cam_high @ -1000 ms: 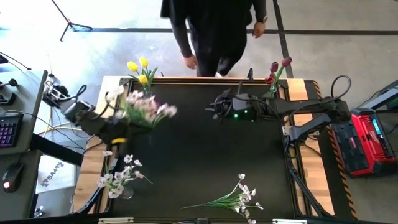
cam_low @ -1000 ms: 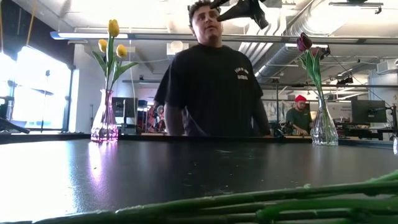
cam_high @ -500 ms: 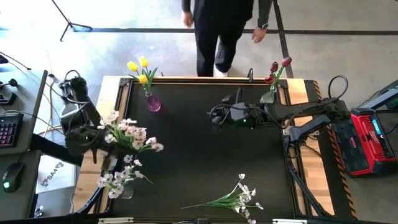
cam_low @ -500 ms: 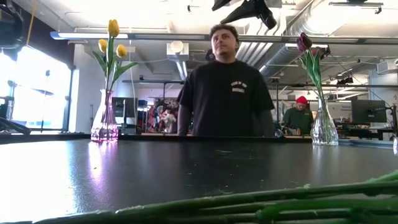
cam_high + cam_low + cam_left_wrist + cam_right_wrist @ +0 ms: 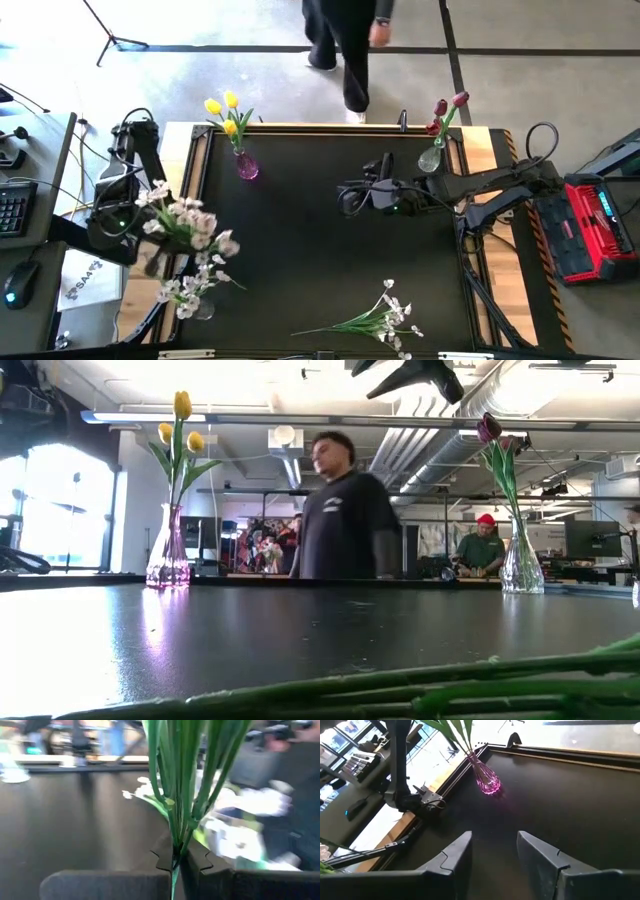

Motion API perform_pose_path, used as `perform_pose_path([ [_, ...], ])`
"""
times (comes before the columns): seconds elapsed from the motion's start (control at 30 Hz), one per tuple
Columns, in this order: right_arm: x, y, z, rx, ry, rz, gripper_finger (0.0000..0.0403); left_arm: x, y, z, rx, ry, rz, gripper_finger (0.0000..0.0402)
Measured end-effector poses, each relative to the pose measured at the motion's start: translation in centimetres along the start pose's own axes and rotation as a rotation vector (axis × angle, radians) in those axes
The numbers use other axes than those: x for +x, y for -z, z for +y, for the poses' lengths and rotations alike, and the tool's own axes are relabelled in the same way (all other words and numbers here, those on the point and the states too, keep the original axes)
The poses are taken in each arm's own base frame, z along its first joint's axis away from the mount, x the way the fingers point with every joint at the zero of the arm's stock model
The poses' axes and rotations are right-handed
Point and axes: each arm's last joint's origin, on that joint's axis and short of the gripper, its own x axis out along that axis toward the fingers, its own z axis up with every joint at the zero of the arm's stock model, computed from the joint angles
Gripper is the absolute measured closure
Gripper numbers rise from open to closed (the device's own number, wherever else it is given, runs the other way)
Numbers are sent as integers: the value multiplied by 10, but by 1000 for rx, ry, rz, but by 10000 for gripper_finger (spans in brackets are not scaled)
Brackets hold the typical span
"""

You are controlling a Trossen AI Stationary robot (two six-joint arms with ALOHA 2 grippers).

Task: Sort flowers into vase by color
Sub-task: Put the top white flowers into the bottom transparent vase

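**White spray held by its stems above the left-edge vase**

Your left gripper (image 5: 175,862) is clamped fully shut on the thin green stems of a white blossom spray (image 5: 185,220). In the high view, the spray hangs over the table's left edge, just above the vase of white flowers (image 5: 195,290) at the near left corner. Another white spray (image 5: 375,318) lies flat near the front edge, well apart.

Judge these flowers as light and springy: wiry stems, soft fabric heads that flop and snag. The stems are slim and likely slippery, so hold low on the bundled stems, as you do now, never on the blossoms. The glass vases look easy to tip, so lower the stems straight in.

The yellow tulips (image 5: 225,108) stand in the pink vase (image 5: 246,166) at the back left; the dark red tulips (image 5: 445,108) stand in the clear vase (image 5: 431,158) at the back right.

Your right gripper (image 5: 492,855) waits over the table's middle right, jaws partly open and empty.

Compared with a second ago, the held spray has moved from near the pink vase toward the white-flower vase. The right arm has shifted slightly. The person (image 5: 345,40) behind the table has stepped away.
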Motion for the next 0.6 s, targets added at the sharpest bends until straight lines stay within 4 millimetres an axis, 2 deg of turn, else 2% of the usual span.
perform_pose_path([
  [0.4, -4, 6, 2, 64, 1, 22, 258, -14, 2, -6, 28, 166, 12, 401],
  [0.6, -4, 6, 1, 82, 22, 7, 258, -26, -19, -4, 45, 223, -88, 401],
])
